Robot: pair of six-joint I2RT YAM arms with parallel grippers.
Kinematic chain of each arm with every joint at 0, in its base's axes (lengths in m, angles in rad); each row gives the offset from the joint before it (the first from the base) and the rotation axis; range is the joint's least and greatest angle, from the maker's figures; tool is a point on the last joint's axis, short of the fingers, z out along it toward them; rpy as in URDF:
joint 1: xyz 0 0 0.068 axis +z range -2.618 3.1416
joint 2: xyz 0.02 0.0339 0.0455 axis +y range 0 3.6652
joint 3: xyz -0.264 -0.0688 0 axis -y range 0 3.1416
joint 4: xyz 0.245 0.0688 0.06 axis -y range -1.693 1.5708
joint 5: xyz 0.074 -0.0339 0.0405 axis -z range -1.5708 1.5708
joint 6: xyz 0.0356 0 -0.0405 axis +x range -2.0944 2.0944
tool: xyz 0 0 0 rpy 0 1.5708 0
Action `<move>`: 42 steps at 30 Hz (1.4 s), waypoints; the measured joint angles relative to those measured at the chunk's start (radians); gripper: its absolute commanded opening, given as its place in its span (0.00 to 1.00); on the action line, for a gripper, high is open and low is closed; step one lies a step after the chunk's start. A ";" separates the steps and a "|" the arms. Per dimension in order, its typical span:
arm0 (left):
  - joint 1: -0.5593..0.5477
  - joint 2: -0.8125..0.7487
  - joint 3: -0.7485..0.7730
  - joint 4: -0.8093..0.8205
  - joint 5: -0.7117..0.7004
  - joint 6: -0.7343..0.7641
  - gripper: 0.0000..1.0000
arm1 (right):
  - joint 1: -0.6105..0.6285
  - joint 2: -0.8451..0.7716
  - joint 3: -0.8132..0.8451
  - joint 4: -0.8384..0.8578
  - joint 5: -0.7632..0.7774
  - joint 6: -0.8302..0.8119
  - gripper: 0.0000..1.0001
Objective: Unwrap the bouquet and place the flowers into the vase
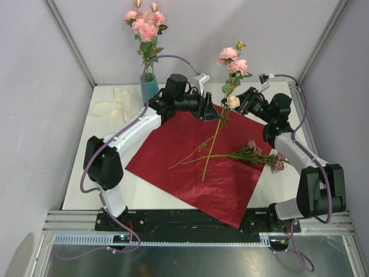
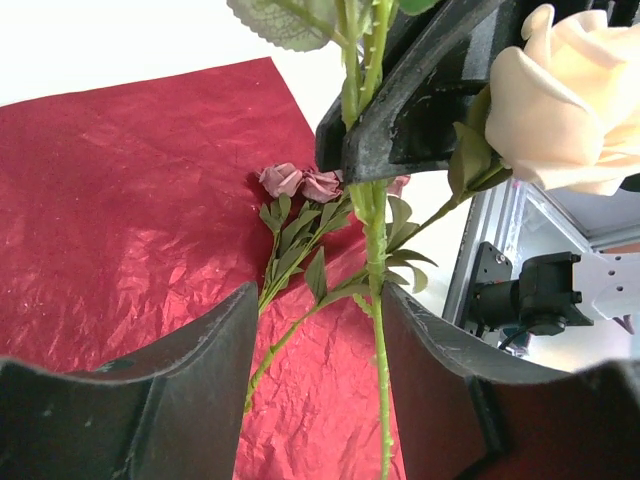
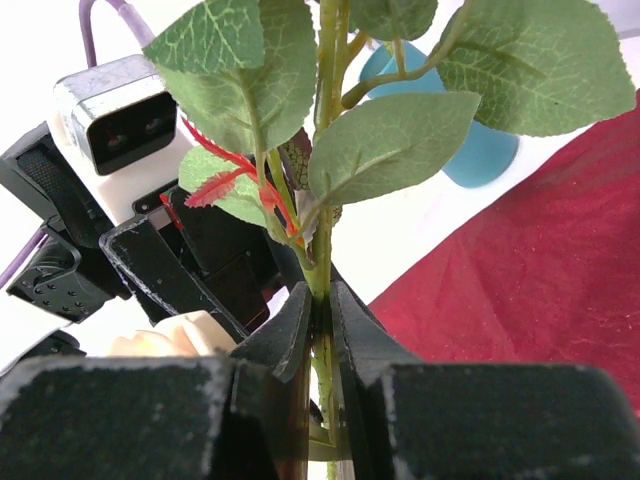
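my right gripper is clamped on an upright rose stem over the red wrapping paper. my left gripper is released, jaws apart either side of that stem. the teal vase at back left holds pink roses. mauve roses lie on the paper.

The left gripper is standing with fingers parted, facing the right gripper, which is pinching a rose stem tight between its fingertips.
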 measured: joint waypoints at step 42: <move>0.013 -0.010 -0.143 0.006 -0.343 -0.010 0.00 | -0.085 -0.100 0.000 -0.658 0.572 -0.081 0.92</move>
